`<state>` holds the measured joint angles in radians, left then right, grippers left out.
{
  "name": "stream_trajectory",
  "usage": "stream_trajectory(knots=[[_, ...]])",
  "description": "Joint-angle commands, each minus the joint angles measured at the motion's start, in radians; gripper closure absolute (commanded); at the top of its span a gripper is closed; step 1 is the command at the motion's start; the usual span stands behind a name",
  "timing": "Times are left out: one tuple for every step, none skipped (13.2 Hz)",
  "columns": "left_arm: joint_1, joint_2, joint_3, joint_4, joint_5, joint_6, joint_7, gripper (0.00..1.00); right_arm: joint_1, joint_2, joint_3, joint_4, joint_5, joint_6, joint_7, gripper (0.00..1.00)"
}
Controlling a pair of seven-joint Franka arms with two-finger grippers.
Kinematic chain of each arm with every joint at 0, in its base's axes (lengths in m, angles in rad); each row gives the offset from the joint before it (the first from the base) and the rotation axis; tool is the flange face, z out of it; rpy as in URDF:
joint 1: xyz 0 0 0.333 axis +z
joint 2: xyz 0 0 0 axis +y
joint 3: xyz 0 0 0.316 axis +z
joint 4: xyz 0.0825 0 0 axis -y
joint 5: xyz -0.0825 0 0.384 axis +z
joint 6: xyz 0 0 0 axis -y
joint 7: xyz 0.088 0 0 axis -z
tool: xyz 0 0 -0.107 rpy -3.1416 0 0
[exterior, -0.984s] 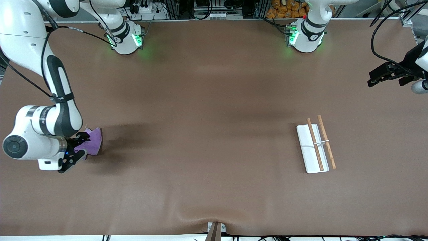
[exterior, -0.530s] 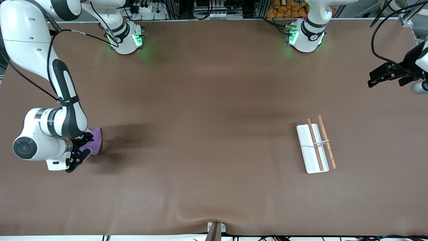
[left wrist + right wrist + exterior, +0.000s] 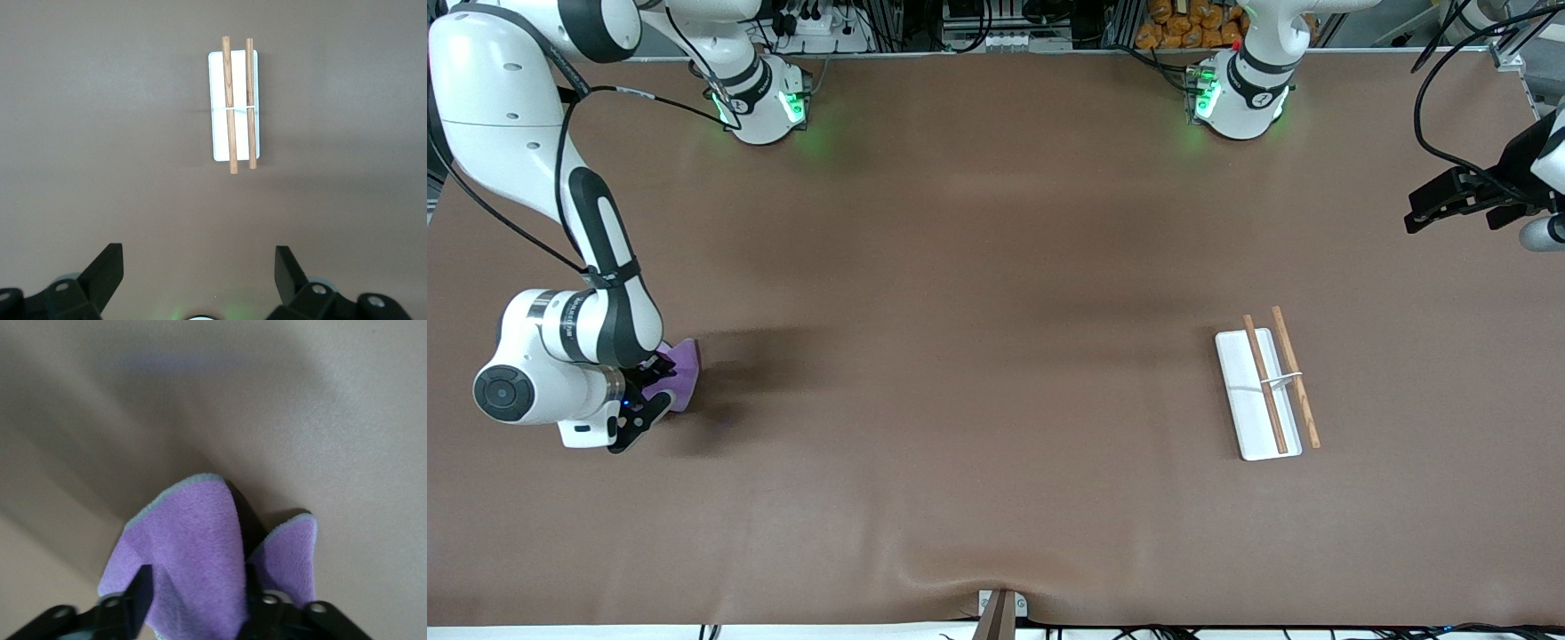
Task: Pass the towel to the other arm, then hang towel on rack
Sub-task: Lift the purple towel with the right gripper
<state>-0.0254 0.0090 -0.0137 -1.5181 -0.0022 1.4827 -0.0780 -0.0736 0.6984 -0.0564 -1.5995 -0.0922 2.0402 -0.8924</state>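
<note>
The purple towel (image 3: 686,372) lies on the brown table at the right arm's end, mostly hidden under the right wrist. My right gripper (image 3: 651,391) is down on it. In the right wrist view the towel (image 3: 193,527) is bunched into a raised fold that fills the gap of the right gripper (image 3: 197,587), whose black fingers (image 3: 142,583) press its two sides. The rack (image 3: 1238,391), a white tray with two brown rods, sits toward the left arm's end. My left gripper (image 3: 1414,212) waits open in the air near that end, and its view has the rack (image 3: 219,87) ahead of the left gripper (image 3: 199,267).
A grey bracket (image 3: 1000,606) sits at the table edge nearest the front camera. The two arm bases with green lights stand along the edge farthest from that camera. Bare brown mat lies between towel and rack.
My right arm has shifted over the towel and come down on it, covering more of the cloth. Its fingers have drawn in against the fold. The left arm has not moved.
</note>
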Motion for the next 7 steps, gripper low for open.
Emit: stream_trajectory(knots=[[0.009, 0.003, -0.003, 0.012, 0.007, -0.016, 0.018, 0.0, -0.015, -0.005, 0.007, -0.01, 0.008, -0.015, 0.012, 1.0], [0.009, 0.002, -0.003, 0.012, 0.008, -0.016, 0.02, 0.0, -0.015, -0.005, 0.007, -0.01, 0.008, -0.017, 0.021, 1.0], [0.01, 0.002, -0.003, 0.012, 0.007, -0.018, 0.02, 0.0, -0.015, -0.007, 0.009, -0.01, 0.008, -0.015, 0.021, 1.0], [0.015, 0.002, -0.003, 0.01, 0.007, -0.018, 0.02, 0.0, -0.014, -0.008, 0.009, -0.008, 0.008, -0.017, 0.024, 1.0], [0.015, 0.003, -0.003, 0.01, 0.007, -0.018, 0.02, 0.0, -0.014, -0.013, 0.009, -0.007, 0.009, -0.017, 0.029, 1.0], [0.016, 0.005, -0.003, 0.012, 0.008, -0.016, 0.02, 0.0, -0.009, -0.016, 0.009, 0.0, 0.009, -0.02, 0.053, 1.0], [0.021, 0.005, -0.003, 0.013, 0.008, -0.016, 0.02, 0.0, 0.0, -0.029, 0.009, 0.007, 0.009, -0.062, 0.088, 1.0]])
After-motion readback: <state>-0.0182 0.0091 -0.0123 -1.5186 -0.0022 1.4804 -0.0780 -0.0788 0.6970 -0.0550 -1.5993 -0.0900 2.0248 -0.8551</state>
